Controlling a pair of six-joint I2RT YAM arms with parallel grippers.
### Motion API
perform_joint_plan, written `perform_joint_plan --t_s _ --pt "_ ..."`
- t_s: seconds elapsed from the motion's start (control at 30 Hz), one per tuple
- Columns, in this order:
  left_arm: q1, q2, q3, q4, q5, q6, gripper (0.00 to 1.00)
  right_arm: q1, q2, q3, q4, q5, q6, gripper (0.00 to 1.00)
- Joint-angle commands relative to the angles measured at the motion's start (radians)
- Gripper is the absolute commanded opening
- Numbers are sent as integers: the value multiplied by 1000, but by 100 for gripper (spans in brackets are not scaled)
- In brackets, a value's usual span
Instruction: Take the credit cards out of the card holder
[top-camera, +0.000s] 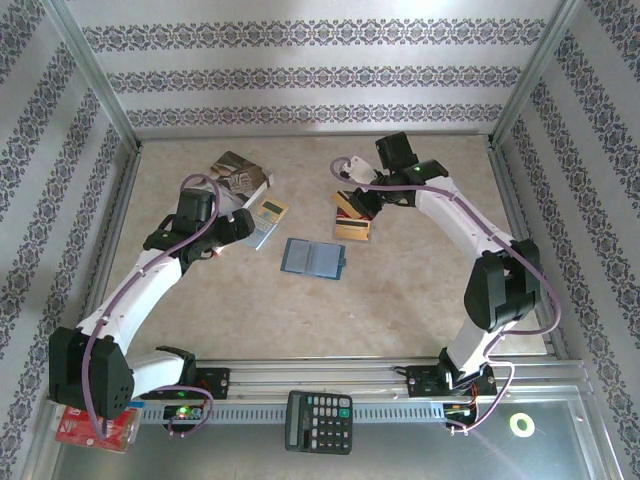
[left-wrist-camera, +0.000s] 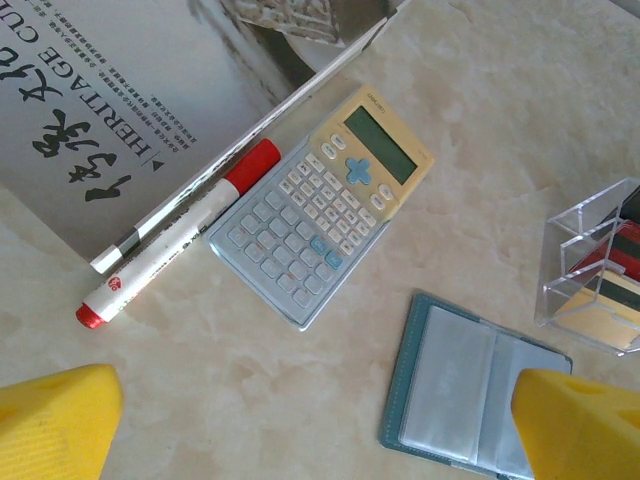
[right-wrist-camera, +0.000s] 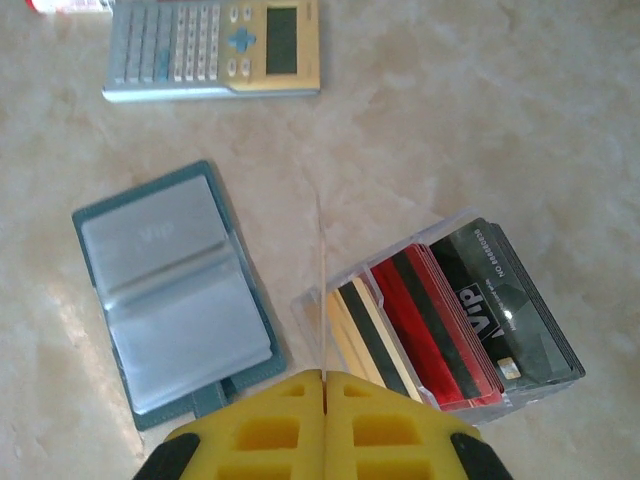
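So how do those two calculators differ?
The pale calculator is gold and silver with light keys; the black calculator has a dark body. The pale one lies tilted on the table beside a red marker; the black one sits square on the metal rail at the near edge. Both lie face up.

Beige marbled tabletop (top-camera: 400, 300), walls (top-camera: 300, 75) of grey floral stripes, metal front rail (top-camera: 320, 368).

Bright, even light, soft faint shadows, pale sheen on the table (right-wrist-camera: 520, 110), views sharp
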Motion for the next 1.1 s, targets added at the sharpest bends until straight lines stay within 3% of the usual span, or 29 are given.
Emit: perform_joint_plan --t_s 0.0,0.8,1.07 --pt "14 0 8 34 31 -2 100 -16 37 66 -94 20 -120 0" --pt "17 50 24 22 77 -15 100 -21 312 275 -282 98 -263 0" --pt "17 56 28 15 86 -16 100 -22 335 287 -291 121 -278 0"
